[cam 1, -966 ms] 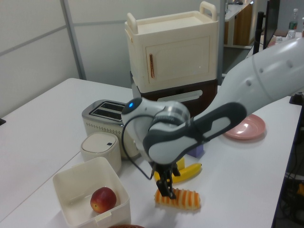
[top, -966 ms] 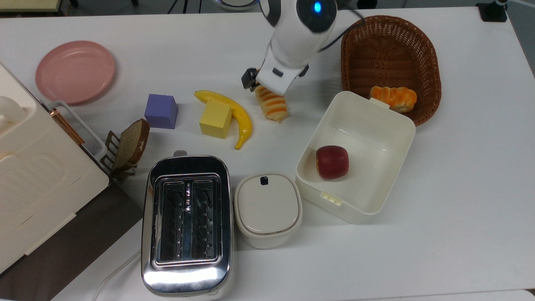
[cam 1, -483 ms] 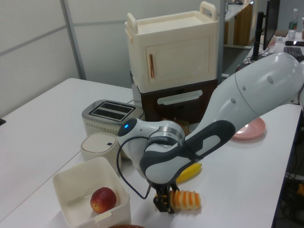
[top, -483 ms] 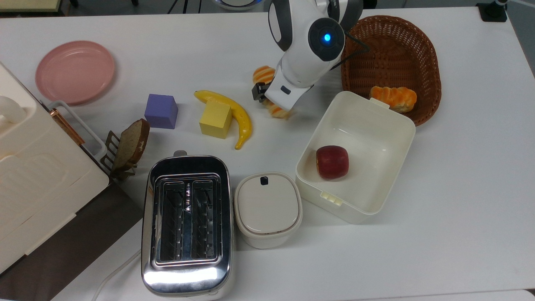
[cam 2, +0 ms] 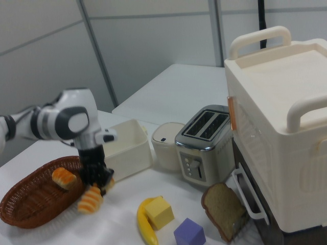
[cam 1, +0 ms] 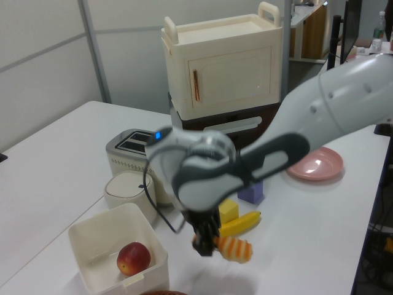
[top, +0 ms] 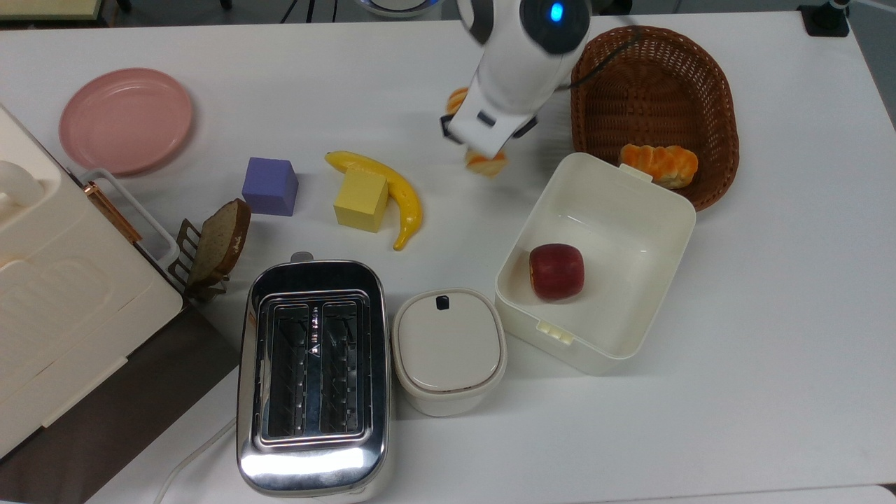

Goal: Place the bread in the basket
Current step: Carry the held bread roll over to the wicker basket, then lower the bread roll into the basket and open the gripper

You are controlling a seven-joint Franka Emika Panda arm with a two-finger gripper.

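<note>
Gripping the ridged, orange-striped bread (cam 1: 236, 249) clear of the white table (top: 770, 315), the gripper (cam 1: 206, 241) stays largely hidden beneath the arm in the top view, just beside the woven wicker basket (top: 658, 77).

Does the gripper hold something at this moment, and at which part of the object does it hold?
Yes. The gripper holds the bread, a striped roll, near its middle; the rest hangs free above the table, beside the basket.

bread (cam 1: 235, 249): striped roll, lifted off table | basket (top: 658, 77): brown wicker oval
</note>
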